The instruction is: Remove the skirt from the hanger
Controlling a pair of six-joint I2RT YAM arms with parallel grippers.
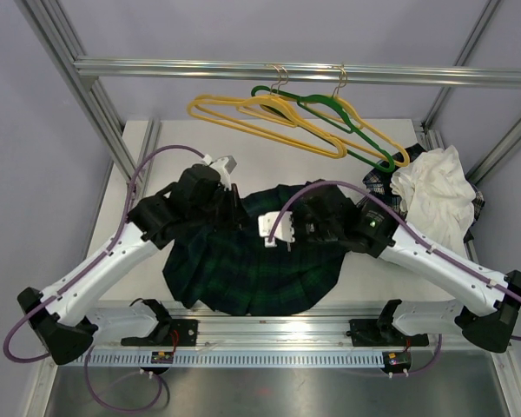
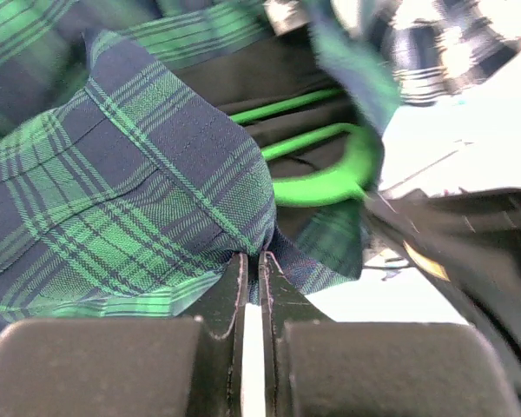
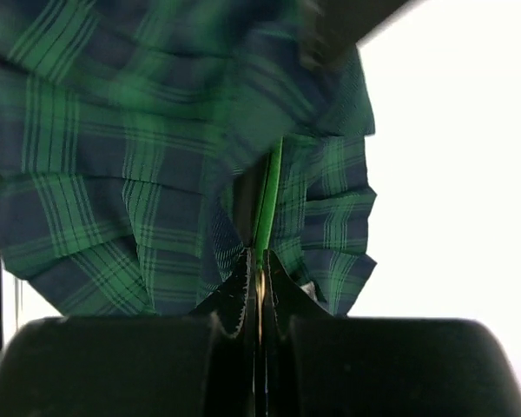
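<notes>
A dark green and navy plaid skirt [image 1: 243,274] lies spread on the table between my arms. A green hanger [image 2: 321,178] sits inside its waistband, seen in the left wrist view. My left gripper [image 1: 233,208] is near the middle of the skirt's upper part, shut on a fold of the skirt's fabric [image 2: 156,200]. My right gripper [image 1: 308,221] is near the middle of the skirt, a little right of my left gripper, shut on the green hanger [image 3: 267,208], whose thin bar runs up from between the jaws with the skirt [image 3: 113,174] around it.
Yellow hangers [image 1: 260,122] and a green one [image 1: 330,117] hang from the rail at the back. A pile of clothes with a white garment [image 1: 434,195] on top lies at the right edge. The table's front rail [image 1: 269,328] is just below the skirt.
</notes>
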